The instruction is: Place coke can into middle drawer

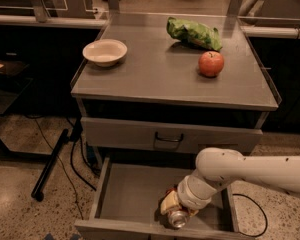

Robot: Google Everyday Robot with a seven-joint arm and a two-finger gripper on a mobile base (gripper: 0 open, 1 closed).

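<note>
The coke can [178, 217] shows as a red body with a shiny silver end facing up toward the camera. It is tilted, low inside the open middle drawer [125, 194], near the drawer's front right. My gripper [172, 206] reaches down into the drawer from the right on a white arm and is shut on the can. The pale fingers [168, 202] lie against the can's sides. The arm hides the drawer floor under the can, so I cannot tell whether the can touches it.
The closed top drawer front with a black handle [168, 139] is just above the open drawer. On the cabinet top stand a white bowl [104, 51], a red apple [211, 63] and a green bag [194, 33]. A black stand leg [50, 164] and cables lie on the floor to the left.
</note>
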